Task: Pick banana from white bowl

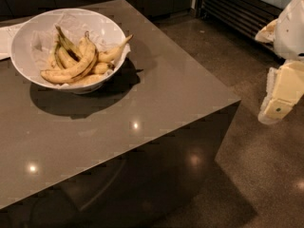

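Note:
The white bowl (pixel 21 51) stands at the far left of the dark grey table (pixel 142 108), lined with crinkled white paper. Several bananas lie in it. The banana (pixel 71 71) is the long, plump, curved one across the front of the pile, yellow with brown flecks. Shorter, thinner bananas with dark greenish stems lie behind and under it. My gripper (pixel 278 103) hangs at the right edge of the view, cream and white, off the table's right side above the floor and far from the bowl.
A flat white sheet (pixel 4 41) lies at the left edge beside the bowl. The table's right corner (pixel 237 99) drops to a speckled floor (pixel 256 175). Dark cabinets and a slatted panel (pixel 232 8) stand behind.

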Controlling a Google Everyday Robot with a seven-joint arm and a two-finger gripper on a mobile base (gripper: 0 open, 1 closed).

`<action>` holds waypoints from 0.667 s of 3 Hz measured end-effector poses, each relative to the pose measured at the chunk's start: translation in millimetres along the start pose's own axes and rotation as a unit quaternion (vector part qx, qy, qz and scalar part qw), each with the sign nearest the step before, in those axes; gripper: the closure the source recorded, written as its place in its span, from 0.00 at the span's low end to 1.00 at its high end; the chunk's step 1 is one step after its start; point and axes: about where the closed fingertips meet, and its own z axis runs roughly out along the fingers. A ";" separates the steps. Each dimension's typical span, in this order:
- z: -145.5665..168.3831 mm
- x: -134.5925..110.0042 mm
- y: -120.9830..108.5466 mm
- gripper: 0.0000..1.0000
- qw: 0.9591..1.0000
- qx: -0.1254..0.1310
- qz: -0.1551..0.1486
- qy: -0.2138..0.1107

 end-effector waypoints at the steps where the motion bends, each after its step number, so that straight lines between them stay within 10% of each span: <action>1: 0.0 0.0 0.0 0.00 1.000 0.000 0.000 0.000; 2: -3.5 -12.4 -3.1 0.00 1.000 -0.001 -0.019 0.005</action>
